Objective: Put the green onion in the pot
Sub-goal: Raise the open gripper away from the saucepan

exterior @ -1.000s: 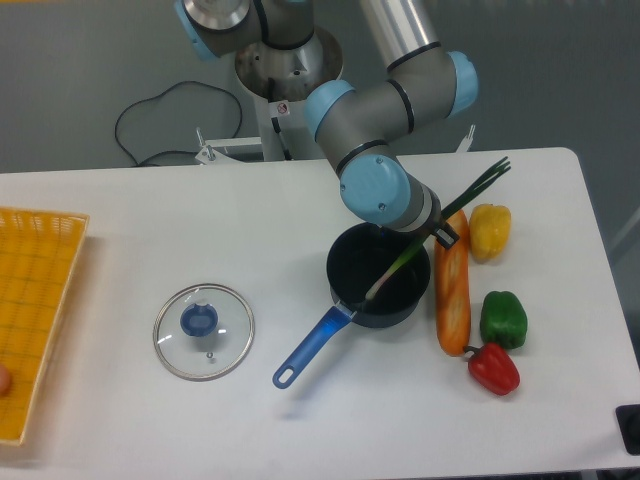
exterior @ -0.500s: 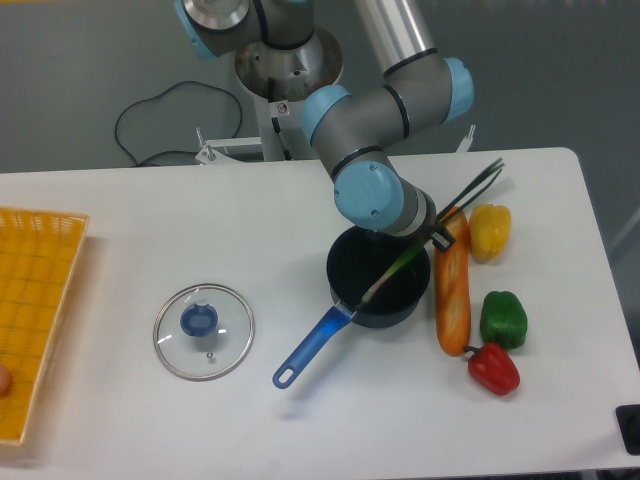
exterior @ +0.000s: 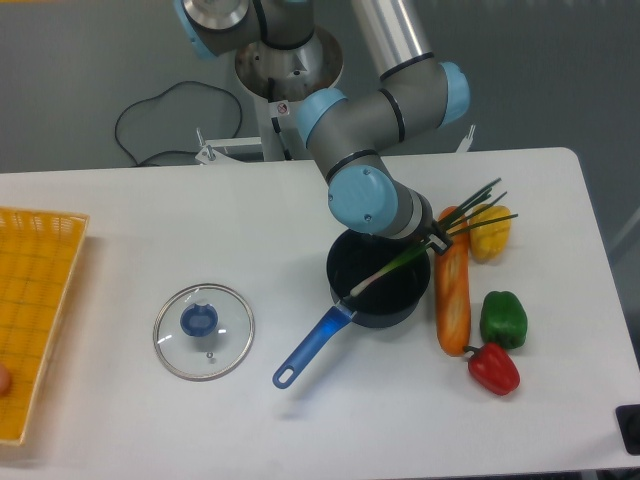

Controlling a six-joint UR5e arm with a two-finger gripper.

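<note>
no readable text or labels.

The green onion (exterior: 420,253) lies across the pot (exterior: 378,292), lid (exterior: 204,331) left, peppers (exterior: 503,318) right

Non-task clutter on white table (exterior: 150,215):
Glass lid (exterior: 203,331) with blue knob lies flat at 8 o'clock. Yellow basket (exterior: 35,300) at 9, cut off by the frame edge. At 3–4: carrot (exterior: 453,297) lengthwise, yellow pepper (exterior: 490,230) beside its top end, green pepper (exterior: 503,318) just right, red pepper (exterior: 495,368) touching the carrot's lower end. Black cable (exterior: 165,125) on the floor at 11.
</note>
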